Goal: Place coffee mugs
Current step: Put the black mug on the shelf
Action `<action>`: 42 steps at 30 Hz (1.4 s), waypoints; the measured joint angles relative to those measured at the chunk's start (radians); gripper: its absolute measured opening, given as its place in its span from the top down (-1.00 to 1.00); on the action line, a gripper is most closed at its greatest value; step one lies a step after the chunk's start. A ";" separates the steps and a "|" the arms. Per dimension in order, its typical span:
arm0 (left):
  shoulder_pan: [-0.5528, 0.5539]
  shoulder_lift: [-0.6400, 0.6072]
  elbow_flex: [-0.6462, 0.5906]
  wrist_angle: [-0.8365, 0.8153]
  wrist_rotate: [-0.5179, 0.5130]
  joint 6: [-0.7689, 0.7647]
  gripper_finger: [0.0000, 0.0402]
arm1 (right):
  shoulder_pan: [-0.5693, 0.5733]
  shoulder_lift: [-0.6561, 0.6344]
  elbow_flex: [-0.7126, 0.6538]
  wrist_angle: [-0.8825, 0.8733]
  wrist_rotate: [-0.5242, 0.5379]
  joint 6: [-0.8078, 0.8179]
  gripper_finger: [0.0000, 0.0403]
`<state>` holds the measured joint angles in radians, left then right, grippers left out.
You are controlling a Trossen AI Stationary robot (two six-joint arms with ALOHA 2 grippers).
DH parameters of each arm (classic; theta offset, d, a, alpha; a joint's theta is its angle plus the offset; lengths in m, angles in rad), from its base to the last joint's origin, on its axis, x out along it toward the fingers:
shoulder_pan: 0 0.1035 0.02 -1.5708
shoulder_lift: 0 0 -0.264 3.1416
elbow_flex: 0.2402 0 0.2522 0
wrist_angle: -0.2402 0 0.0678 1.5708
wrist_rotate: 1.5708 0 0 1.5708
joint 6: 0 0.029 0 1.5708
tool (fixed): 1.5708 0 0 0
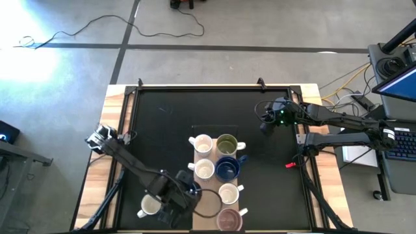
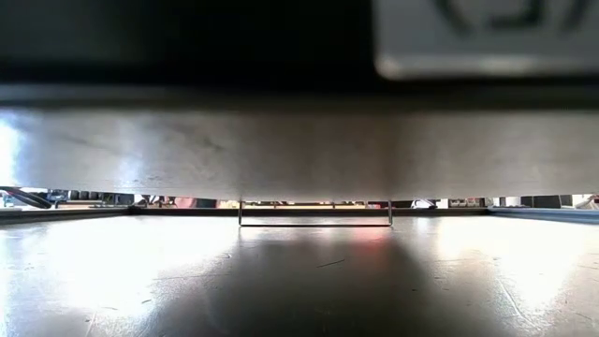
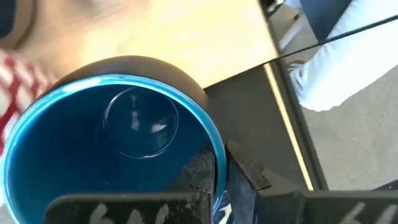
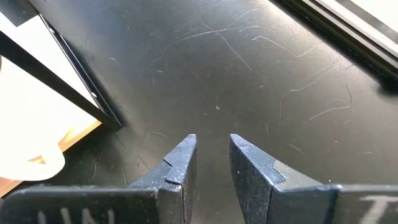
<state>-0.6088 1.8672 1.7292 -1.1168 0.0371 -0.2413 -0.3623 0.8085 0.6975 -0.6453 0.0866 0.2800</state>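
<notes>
Seen from above, several mugs stand in two rows on a wooden board [image 1: 215,156]: two white [image 1: 203,143] [image 1: 205,169], an olive green [image 1: 227,143], a dark blue [image 1: 227,168], another white [image 1: 229,193] and a pink-patterned one [image 1: 229,219]. One more white mug [image 1: 149,206] stands on the black mat near the left. My left gripper [image 1: 185,192] is at the board's near left side, shut on a dark mug with a blue inside [image 3: 118,137]. My right gripper [image 1: 266,125] hovers over the bare mat at the far right, slightly open [image 4: 211,144]. My left gripper holds the blue-inside mug by its rim [image 3: 219,149], one finger [image 3: 200,177] inside the cup and one finger [image 3: 249,177] outside its wall. The fingers come from above. The mug stays upright with its mouth up; whether its base rests on anything cannot be seen.
A black mat inside a black frame [image 1: 214,87] covers the table. The mat is bare at the far left [image 1: 162,117]. The low view is mostly blocked by something close to the camera; a thin wire outline [image 2: 314,213] shows on the table. Laptop and cables lie off the right edge.
</notes>
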 joint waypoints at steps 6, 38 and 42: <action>0.001 0.035 0.046 0.028 -0.001 0.033 0.97 | 0.000 0.000 0.000 0.000 0.000 0.000 0.58; 0.028 0.122 0.127 0.098 -0.083 0.181 0.81 | 0.000 0.000 0.000 0.000 0.000 0.000 0.58; 0.028 0.118 0.127 0.119 -0.083 0.181 0.81 | 0.000 0.000 0.000 0.000 0.000 0.000 0.58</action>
<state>-0.5808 1.9849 1.8561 -0.9973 -0.0456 -0.0601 -0.3624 0.8083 0.6975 -0.6453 0.0868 0.2802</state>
